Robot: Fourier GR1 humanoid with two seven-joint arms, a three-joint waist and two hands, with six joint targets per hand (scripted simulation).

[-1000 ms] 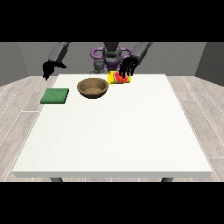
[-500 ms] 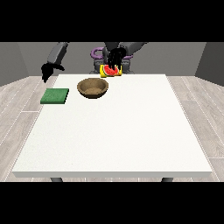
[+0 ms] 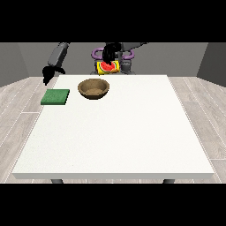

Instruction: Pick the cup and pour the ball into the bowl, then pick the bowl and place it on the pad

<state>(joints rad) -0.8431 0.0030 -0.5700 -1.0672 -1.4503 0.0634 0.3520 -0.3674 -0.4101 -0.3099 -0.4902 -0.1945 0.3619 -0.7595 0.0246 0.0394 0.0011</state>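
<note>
The near part of the white bench (image 3: 114, 145) carries nothing that belongs to the task. Farther back, toward the view's left, the green pad (image 3: 55, 96) lies flat near the left edge of the bench. Just to the right of it, apart from it, stands the brown bowl (image 3: 93, 88), upright. Nothing lies inside the bowl.

Behind the bowl, above the far edge of the bench, the hand at the view's right (image 3: 109, 54) holds the cup (image 3: 108, 67) in the air. The cup is yellow with a red part and it is tilted. It hangs just under the hand, with the fingers curled around its upper part, so the fingers hide the top of it. The cup is above and a little behind the right side of the bowl and does not touch it. The ball does not show clearly.

The hand at the view's left (image 3: 47, 73) hangs over the far left corner of the bench, behind the pad, holding nothing; whether its fingers are wide or narrow I cannot tell
</note>
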